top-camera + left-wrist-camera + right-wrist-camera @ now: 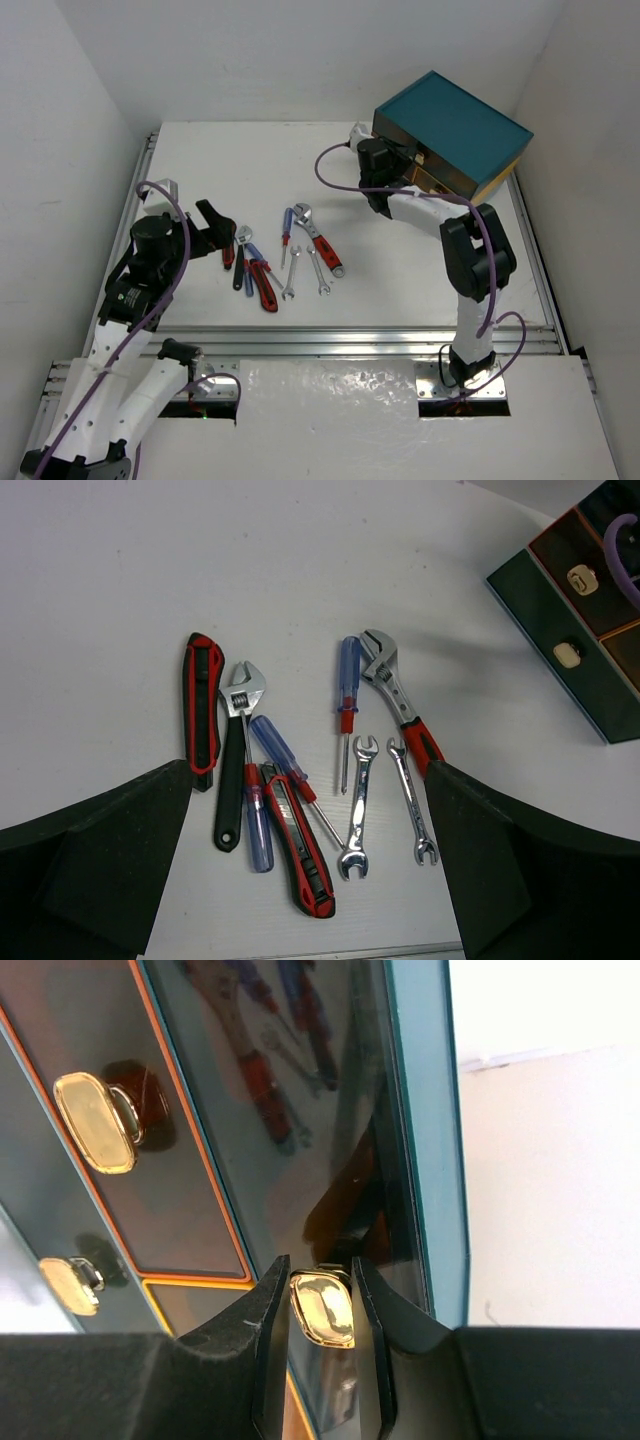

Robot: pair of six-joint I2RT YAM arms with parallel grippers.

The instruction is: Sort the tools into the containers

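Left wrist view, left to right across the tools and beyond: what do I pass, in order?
Red-and-black tool → black-handled wrench → upright blue-handled screwdriver → red-handled wrench → chest of drawers. The overlapping tools are left out.

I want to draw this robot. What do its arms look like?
The left arm and right arm are white tubes joined by round black joints. A thin purple cable loops along each. The jaws are flat and matte black.
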